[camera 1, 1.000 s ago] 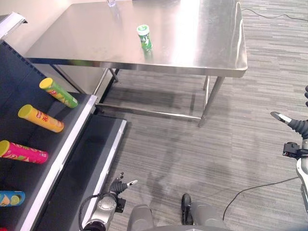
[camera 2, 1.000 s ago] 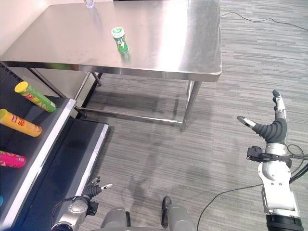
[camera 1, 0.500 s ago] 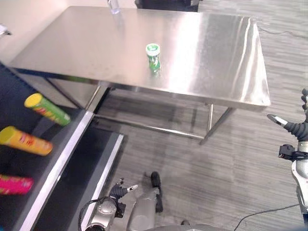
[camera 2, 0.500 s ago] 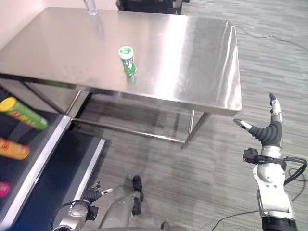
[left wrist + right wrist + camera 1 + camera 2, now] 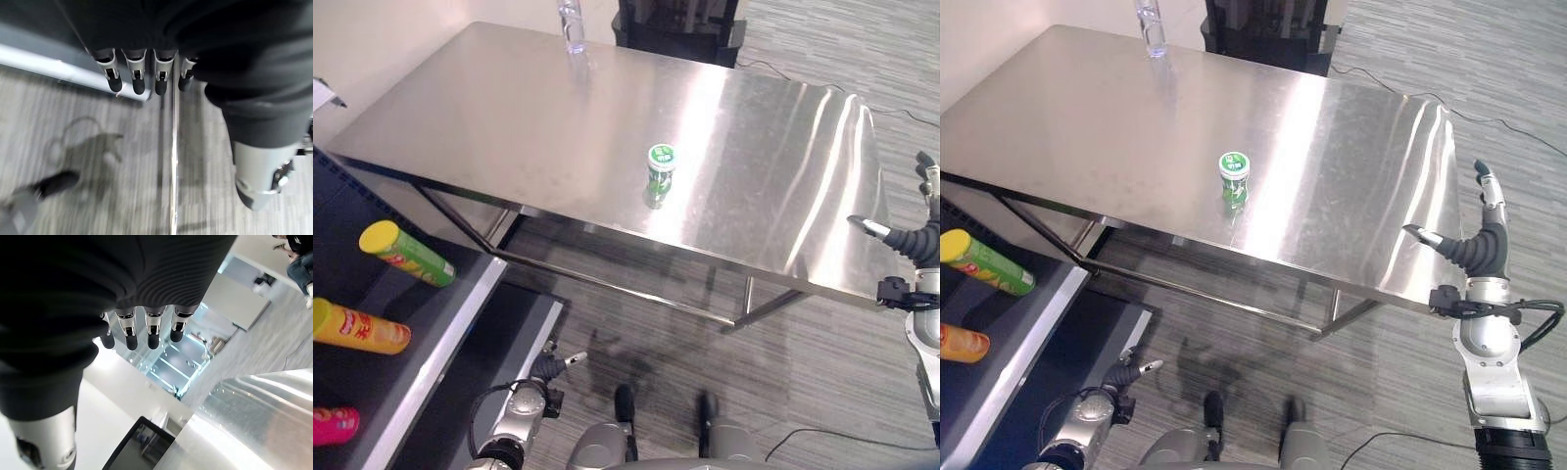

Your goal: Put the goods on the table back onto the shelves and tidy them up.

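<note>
— Silver fingers with dark tips stand straight and spread on the right hand (image 5: 1477, 250), thumb held apart, nothing in its grasp. It is raised at the right-hand end of the stainless steel table (image 5: 1087, 117), just off the corner nearest the robot.

— And the other one?

— The left hand (image 5: 548, 366) hangs low over the floor by the shelf front, fingers (image 5: 138, 81) straight in a row, empty too.

— Where is the thing to be shelved?

— A small green can (image 5: 1234, 180) with a white-and-green lid stands upright near the middle of the tabletop, a little toward the front edge. It is well apart from the right hand, off to that hand's left, and far above and beyond the left hand.

— Anything else on the table?

— A clear plastic bottle (image 5: 1150, 26) stands at the far edge, towards the left end. Behind that edge sits a black chair or cabinet; I cannot tell which.

— And the surroundings?

— Grey striped carpet (image 5: 862, 392) covers the floor. At left is a dark shelf (image 5: 440, 343) with a pale front rail; standing on it are a green tube (image 5: 407, 254) with a yellow cap, an orange-yellow tube (image 5: 360, 328) and a pink tube (image 5: 335, 426).
</note>
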You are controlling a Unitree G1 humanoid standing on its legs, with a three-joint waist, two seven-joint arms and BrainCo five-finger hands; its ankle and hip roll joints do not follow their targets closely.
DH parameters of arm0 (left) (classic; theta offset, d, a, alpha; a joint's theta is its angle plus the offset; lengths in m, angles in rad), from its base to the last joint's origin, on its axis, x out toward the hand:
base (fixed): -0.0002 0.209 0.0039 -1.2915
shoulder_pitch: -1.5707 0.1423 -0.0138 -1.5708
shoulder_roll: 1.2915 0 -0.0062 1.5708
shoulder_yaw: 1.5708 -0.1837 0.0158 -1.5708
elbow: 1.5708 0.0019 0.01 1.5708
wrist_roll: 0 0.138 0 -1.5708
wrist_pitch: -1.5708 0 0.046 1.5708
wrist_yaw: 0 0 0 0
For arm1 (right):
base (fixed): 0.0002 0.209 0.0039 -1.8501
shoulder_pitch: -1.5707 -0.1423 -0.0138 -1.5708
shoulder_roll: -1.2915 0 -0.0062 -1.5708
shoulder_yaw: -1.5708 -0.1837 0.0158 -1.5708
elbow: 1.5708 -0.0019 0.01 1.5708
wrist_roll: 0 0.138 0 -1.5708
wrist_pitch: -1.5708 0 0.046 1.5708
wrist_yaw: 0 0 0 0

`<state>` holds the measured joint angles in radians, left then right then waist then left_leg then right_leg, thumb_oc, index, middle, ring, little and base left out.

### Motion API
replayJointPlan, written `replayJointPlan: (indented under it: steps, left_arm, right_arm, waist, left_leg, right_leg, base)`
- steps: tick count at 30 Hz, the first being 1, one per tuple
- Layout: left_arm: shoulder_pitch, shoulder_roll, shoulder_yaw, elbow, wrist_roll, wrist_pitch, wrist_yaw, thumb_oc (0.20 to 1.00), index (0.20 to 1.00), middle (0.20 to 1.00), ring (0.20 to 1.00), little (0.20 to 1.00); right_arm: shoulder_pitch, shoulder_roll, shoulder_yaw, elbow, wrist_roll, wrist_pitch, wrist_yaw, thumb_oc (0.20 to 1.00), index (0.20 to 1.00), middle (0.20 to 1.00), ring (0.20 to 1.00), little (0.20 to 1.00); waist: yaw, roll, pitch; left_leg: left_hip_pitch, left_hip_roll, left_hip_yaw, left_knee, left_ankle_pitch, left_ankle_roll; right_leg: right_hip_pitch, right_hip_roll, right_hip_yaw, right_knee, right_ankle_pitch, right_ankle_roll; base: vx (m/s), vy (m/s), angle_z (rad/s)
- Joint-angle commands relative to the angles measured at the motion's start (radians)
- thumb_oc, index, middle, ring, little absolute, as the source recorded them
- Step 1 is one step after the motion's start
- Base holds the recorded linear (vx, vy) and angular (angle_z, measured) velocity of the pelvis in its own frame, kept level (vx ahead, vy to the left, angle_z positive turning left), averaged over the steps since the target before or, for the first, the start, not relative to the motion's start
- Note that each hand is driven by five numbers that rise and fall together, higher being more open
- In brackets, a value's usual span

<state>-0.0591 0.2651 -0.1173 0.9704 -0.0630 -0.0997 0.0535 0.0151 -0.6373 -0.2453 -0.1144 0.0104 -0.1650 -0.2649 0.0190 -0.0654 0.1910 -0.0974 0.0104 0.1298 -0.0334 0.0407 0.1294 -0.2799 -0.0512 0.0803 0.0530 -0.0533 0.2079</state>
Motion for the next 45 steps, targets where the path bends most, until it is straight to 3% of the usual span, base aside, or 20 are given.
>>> replayJointPlan:
  steps: [1, 7, 11, 23, 29, 32, 33, 34, 36, 39, 45]
  left_arm:
    - [-0.022, 0.028, 0.017, -0.011, -0.009, -0.024, -0.002, 1.0, 1.0, 1.0, 1.0, 1.0]
    - [-0.003, 0.043, 0.006, 0.007, 0.008, -0.021, -0.018, 1.0, 1.0, 1.0, 1.0, 1.0]
    - [0.016, 0.043, 0.004, 0.019, 0.008, -0.018, -0.023, 1.0, 1.0, 1.0, 1.0, 1.0]
    - [0.058, 0.033, -0.007, 0.031, -0.02, -0.02, -0.024, 1.0, 1.0, 1.0, 1.0, 1.0]
    - [0.079, 0.012, -0.028, 0.037, -0.036, -0.022, -0.025, 1.0, 1.0, 1.0, 1.0, 1.0]
    - [0.079, -0.001, -0.048, 0.047, -0.039, -0.02, -0.024, 1.0, 1.0, 1.0, 1.0, 1.0]
    - [0.074, -0.018, -0.071, 0.061, -0.04, -0.02, -0.026, 1.0, 1.0, 1.0, 1.0, 1.0]
    - [0.076, -0.018, -0.076, 0.061, -0.037, -0.018, -0.028, 1.0, 1.0, 1.0, 1.0, 1.0]
    - [0.086, -0.022, -0.088, 0.075, -0.025, -0.015, -0.035, 1.0, 1.0, 1.0, 1.0, 1.0]
    - [0.096, -0.026, -0.104, 0.083, 0.001, -0.017, -0.04, 1.0, 1.0, 1.0, 1.0, 1.0]
    - [0.098, -0.022, -0.101, 0.075, 0.014, -0.018, -0.043, 1.0, 1.0, 1.0, 1.0, 1.0]
  right_arm:
    - [-0.057, -0.069, -0.065, 0.028, 0.048, -0.059, 0.016, 1.0, 1.0, 1.0, 1.0, 1.0]
    - [-0.074, -0.128, 0.018, 0.068, 0.088, -0.052, 0.092, 1.0, 1.0, 1.0, 1.0, 1.0]
    - [-0.088, -0.171, 0.063, 0.096, 0.087, -0.041, 0.12, 1.0, 1.0, 1.0, 1.0, 1.0]
    - [-0.307, -0.308, 0.338, 0.182, 0.199, -0.027, 0.245, 1.0, 1.0, 1.0, 1.0, 1.0]
    - [-0.424, -0.327, 0.457, 0.27, 0.203, -0.011, 0.262, 1.0, 1.0, 1.0, 1.0, 1.0]
    - [-0.48, -0.333, 0.503, 0.321, 0.207, -0.009, 0.262, 1.0, 1.0, 1.0, 1.0, 1.0]
    - [-0.499, -0.347, 0.515, 0.384, 0.206, -0.007, 0.257, 1.0, 1.0, 1.0, 1.0, 1.0]
    - [-0.507, -0.357, 0.519, 0.407, 0.202, -0.001, 0.255, 1.0, 1.0, 1.0, 1.0, 1.0]
    - [-0.531, -0.365, 0.529, 0.439, 0.191, 0.015, 0.255, 1.0, 1.0, 1.0, 1.0, 1.0]
    - [-0.553, -0.372, 0.55, 0.475, 0.167, 0.028, 0.267, 1.0, 1.0, 1.0, 1.0, 1.0]
    - [-0.585, -0.367, 0.598, 0.52, 0.117, 0.045, 0.285, 1.0, 1.0, 1.0, 1.0, 1.0]
  waist:
    - [0.015, 0.002, 0.032]
    - [0.022, -0.014, 0.041]
    - [0.033, -0.007, 0.027]
    - [0.104, 0.031, -0.029]
    - [0.123, 0.047, -0.036]
    - [0.117, 0.052, -0.034]
    - [0.095, 0.059, -0.037]
    - [0.082, 0.065, -0.039]
    - [0.073, 0.076, -0.047]
    - [0.052, 0.095, -0.076]
    - [0.033, 0.123, -0.099]
  left_leg:
    - [0.102, 0.017, 0.094, 0.076, -0.127, -0.198]
    - [0.136, 0.005, 0.001, 0.087, -0.149, -0.202]
    - [0.154, 0.02, -0.03, 0.082, -0.149, -0.218]
    - [0.166, 0.128, -0.084, 0.063, -0.095, -0.293]
    - [0.151, 0.159, -0.096, 0.069, -0.075, -0.316]
    - [0.132, 0.168, -0.083, 0.082, -0.069, -0.321]
    - [0.12, 0.197, 0.007, 0.099, -0.066, -0.323]
    - [0.117, 0.218, 0.053, 0.11, -0.062, -0.321]
    - [0.12, 0.221, 0.092, 0.104, -0.053, -0.322]
    - [0.127, 0.207, 0.127, 0.089, -0.053, -0.325]
    - [0.146, 0.185, 0.157, 0.061, -0.054, -0.323]
  right_leg:
    - [0.007, 0.008, 0.003, 0.043, -0.003, 0.044]
    - [0.026, 0.012, 0.047, 0.059, 0.017, 0.042]
    - [0.073, -0.003, 0.024, 0.061, 0.016, 0.032]
    - [0.194, 0.019, -0.126, 0.092, -0.085, -0.053]
    - [0.232, 0.032, -0.175, 0.103, -0.125, -0.072]
    - [0.24, 0.03, -0.192, 0.103, -0.136, -0.072]
    - [0.246, 0.027, -0.213, 0.119, -0.165, -0.074]
    - [0.246, 0.025, -0.219, 0.137, -0.177, -0.078]
    - [0.246, 0.021, -0.225, 0.144, -0.167, -0.074]
    - [0.248, 0.0, -0.254, 0.136, -0.149, -0.056]
    - [0.251, -0.014, -0.254, 0.12, -0.136, -0.046]
  base:
    - [0.11, -0.069, 1.04]
    - [0.08, -0.122, 0.86]
    - [0.09, -0.178, 0.76]
    - [0.07, -0.211, 0.47]
    - [0.03, -0.151, 0.37]
    - [-0.03, -0.035, 0.2]
    - [-0.04, 0.017, 0.29]
    - [-0.04, 0.017, 0.56]
    - [-0.02, 0.083, 0.79]
    - [0.02, 0.095, 0.35]
    - [0.03, 0.072, 0.11]
